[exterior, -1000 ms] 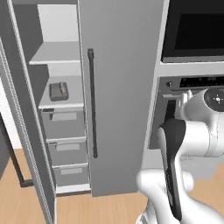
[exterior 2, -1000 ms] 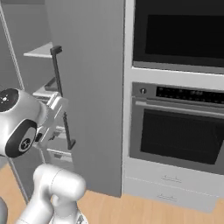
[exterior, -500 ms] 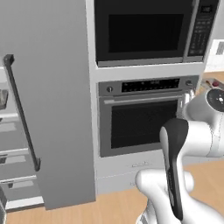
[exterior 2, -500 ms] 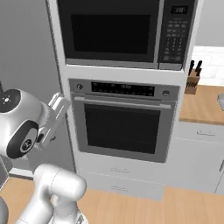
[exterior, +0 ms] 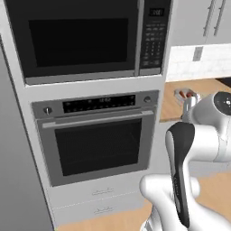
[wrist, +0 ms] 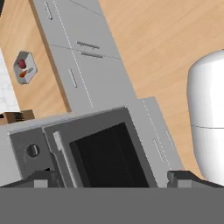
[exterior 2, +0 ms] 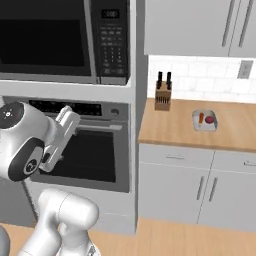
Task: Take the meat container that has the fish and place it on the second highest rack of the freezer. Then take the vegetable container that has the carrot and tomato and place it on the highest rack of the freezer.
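The vegetable container point(exterior 2: 205, 121), a pale silver-grey tray, sits on the wooden counter right of the oven, with the orange carrot point(exterior 2: 201, 118) and red tomato point(exterior 2: 210, 120) in it. In the left base view the vegetable container point(exterior: 186, 94) peeks out just behind my arm. The hand view shows the vegetable container point(wrist: 25, 69) small and far off at the upper left. My gripper point(wrist: 111, 179) is open and holds nothing; it points at the oven front, well away from the tray. The meat container, the fish and the freezer racks are out of view.
A black-glass oven point(exterior: 97, 146) with a microwave point(exterior: 76, 38) above it fills the wall unit ahead. A knife block point(exterior 2: 161, 96) stands on the counter point(exterior 2: 175, 132) by the wall unit. Grey cabinet doors and drawers point(exterior 2: 200, 187) lie below the counter.
The whole picture has shifted: the base has swung right, away from the open freezer, past the oven, toward the counter. The gripper has stayed open and empty.
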### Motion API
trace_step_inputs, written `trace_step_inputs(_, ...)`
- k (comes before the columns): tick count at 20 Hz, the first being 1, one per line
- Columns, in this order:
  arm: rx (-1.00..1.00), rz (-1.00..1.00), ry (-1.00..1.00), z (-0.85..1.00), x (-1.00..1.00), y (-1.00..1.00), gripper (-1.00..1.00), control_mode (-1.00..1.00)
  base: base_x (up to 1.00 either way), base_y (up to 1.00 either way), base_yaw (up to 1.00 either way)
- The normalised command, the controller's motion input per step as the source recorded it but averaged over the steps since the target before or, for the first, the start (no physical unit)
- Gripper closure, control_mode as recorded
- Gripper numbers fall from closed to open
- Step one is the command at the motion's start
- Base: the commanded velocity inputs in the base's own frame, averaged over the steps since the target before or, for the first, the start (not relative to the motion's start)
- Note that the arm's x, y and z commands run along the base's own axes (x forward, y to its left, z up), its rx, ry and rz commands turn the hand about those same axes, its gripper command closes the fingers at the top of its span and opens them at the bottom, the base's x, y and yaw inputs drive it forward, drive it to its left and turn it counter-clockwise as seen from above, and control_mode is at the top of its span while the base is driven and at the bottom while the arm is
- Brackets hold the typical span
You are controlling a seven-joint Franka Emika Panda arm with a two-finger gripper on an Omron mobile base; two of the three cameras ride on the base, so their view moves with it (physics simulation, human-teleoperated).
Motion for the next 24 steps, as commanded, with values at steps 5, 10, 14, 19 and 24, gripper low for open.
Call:
trace_step_inputs(5, 0.0, 0.0, 0.0, 0.0, 0.0, 0.0, -1.0, 1.0, 0.51, -0.98, -0.09)
trace_step_inputs(10, 0.0, 0.0, 0.0, 0.0, 0.0, 0.0, -1.0, 1.0, 0.32, -0.89, -0.02)
trace_step_inputs(14, 0.0, 0.0, 0.0, 0.0, 0.0, 0.0, -1.0, 1.0, 0.85, -0.46, 0.04)
trace_step_inputs(19, 0.0, 0.0, 0.0, 0.0, 0.0, 0.0, -1.0, 1.0, 1.0, -0.17, 0.08)
trace_step_inputs(24, 0.0, 0.0, 0.0, 0.0, 0.0, 0.0, -1.0, 1.0, 0.43, -0.52, 0.17)
